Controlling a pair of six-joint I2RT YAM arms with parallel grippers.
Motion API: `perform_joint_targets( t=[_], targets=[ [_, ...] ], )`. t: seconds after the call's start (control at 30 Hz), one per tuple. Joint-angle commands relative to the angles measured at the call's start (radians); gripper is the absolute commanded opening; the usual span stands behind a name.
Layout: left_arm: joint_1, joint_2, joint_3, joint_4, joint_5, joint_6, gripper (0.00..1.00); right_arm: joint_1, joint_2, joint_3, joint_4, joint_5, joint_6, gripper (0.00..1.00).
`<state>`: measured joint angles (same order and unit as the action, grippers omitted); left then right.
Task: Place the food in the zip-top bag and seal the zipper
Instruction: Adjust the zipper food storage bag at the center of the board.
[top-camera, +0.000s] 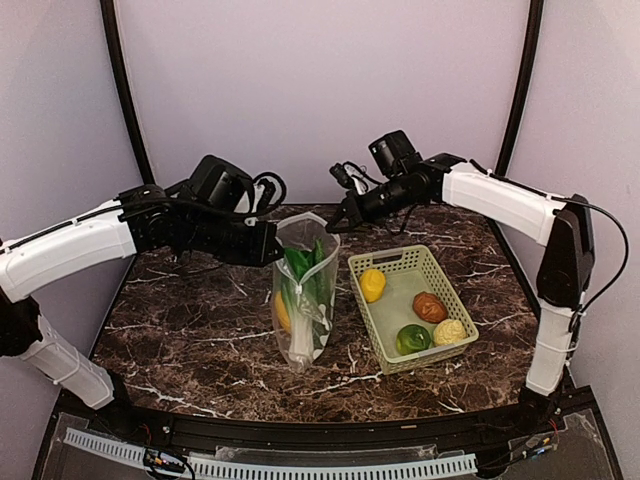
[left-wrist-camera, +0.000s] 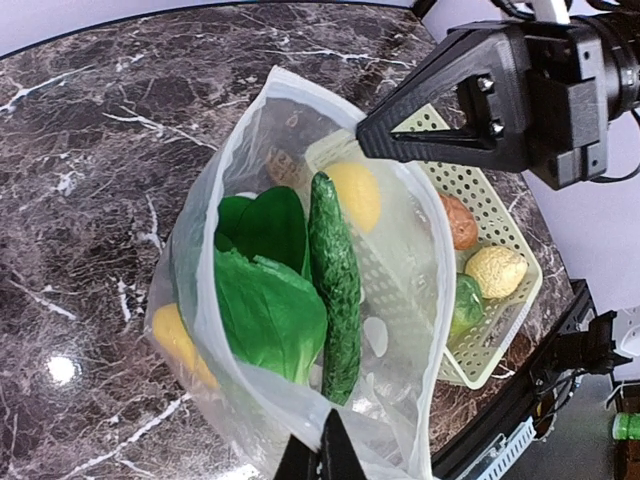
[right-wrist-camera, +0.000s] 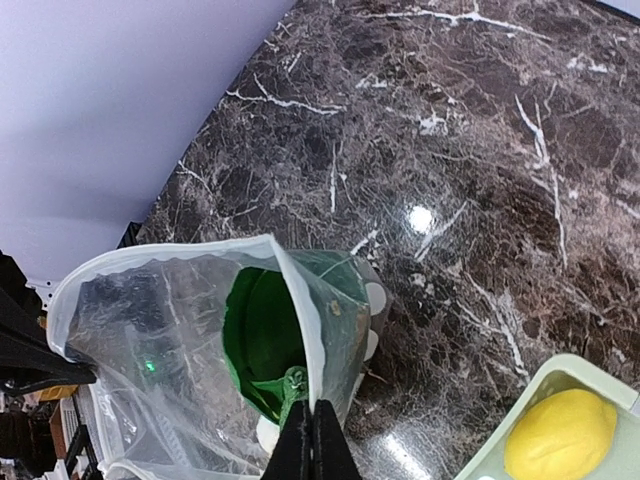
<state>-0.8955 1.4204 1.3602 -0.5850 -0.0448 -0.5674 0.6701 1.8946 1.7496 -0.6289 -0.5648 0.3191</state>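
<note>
Leek (top-camera: 300, 343) blurred inside bag (top-camera: 324, 262), basket (left-wrist-camera: 497, 335) part-hidden

Pale lilac walls (top-camera: 320, 80), dark marble table (top-camera: 190, 335) with white veins, curved black poles (top-camera: 124, 90), bright glare (right-wrist-camera: 420, 217) on tabletop

My worktop (top-camera: 200, 330) is dark marble veined with white. Two things rest on it: the zip-top bag (top-camera: 305, 300), upright below and between my left tool (top-camera: 272, 243) and right tool (top-camera: 335, 222), and a light green basket (top-camera: 367, 312) just right of it.
</note>
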Motion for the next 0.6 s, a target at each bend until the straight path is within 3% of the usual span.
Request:
perform_joint_targets(
  t=[0.0, 0.17, 0.33, 0.57],
  targets=[
    [0.026, 0.011, 0.092, -0.104, -0.149, -0.025, 0.01, -0.002, 0.033, 0.176, -0.022, 0.017, 0.002, 0.0],
    [0.03, 0.016, 0.142, -0.101, -0.277, -0.021, 0.01, 0.01, 0.031, 0.23, -0.003, 0.035, 0.0, 0.0],
    [0.03, 0.103, 0.208, -0.139, -0.243, -0.019, 0.01, 0.011, 0.038, 0.169, 0.026, 0.032, 0.048, 0.0],
    [0.03, 0.299, 0.376, -0.332, -0.201, -0.014, 0.02, 0.008, 0.053, 0.086, 0.052, 0.003, 0.072, 0.0]
  ],
)
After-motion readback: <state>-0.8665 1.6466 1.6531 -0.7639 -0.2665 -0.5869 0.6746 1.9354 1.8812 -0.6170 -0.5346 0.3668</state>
